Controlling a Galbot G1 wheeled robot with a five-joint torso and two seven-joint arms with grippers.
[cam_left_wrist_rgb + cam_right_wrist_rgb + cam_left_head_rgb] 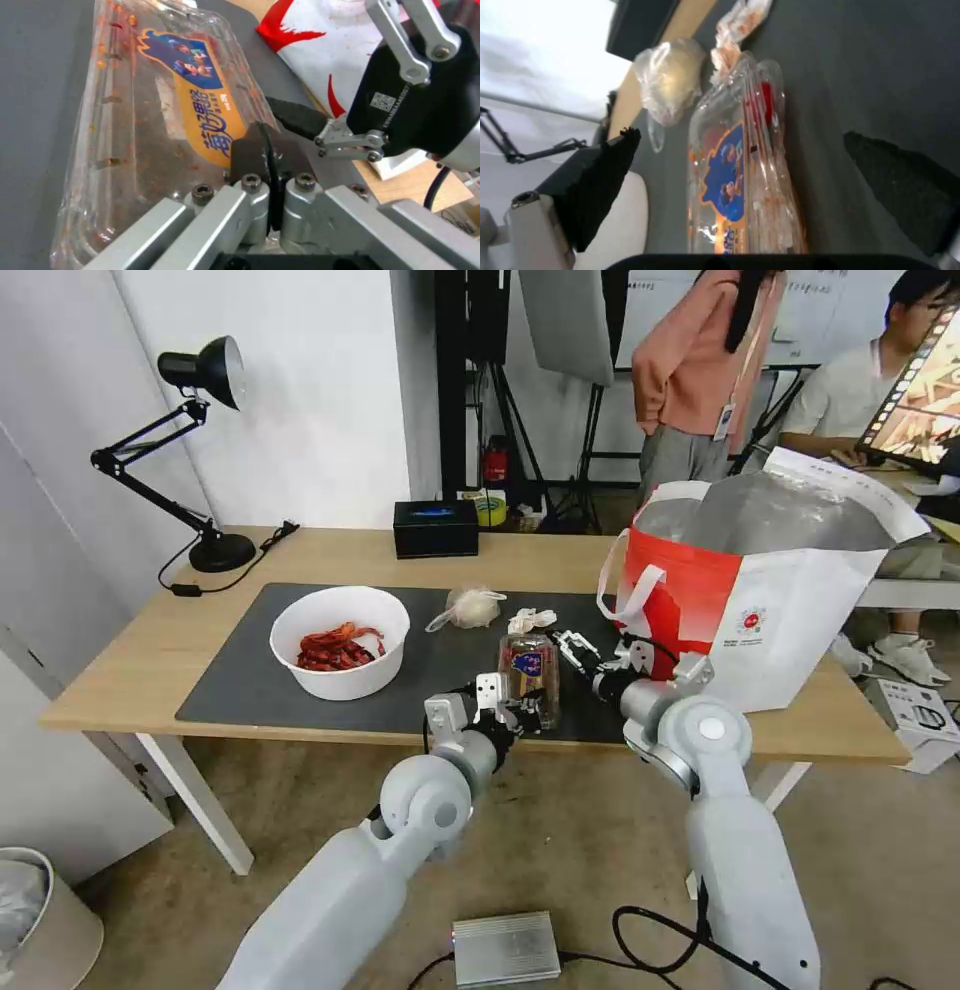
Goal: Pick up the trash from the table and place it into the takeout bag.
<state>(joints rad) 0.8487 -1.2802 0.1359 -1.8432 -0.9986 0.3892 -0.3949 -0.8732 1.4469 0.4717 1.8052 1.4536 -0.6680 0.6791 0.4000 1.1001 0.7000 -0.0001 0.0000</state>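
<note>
Left gripper (528, 708) fingers are clamping the clear tray (528, 668), red-smeared inside, upright over the mat (240, 670). Right gripper (578, 652) fingers are spreading apart beside it. Bowl (340, 642) is holding red scraps; takeout bag (770, 600) is gaping open.

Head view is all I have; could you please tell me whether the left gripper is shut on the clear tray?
Observer: Yes. The left wrist view shows the left gripper with its jaws pinched shut on the rim of the clear tray.
Operator: Thank you. Is the right gripper gripping it too?
Observer: No. In the right wrist view the right gripper has its jaws wide open, one on each side of the tray.
</note>
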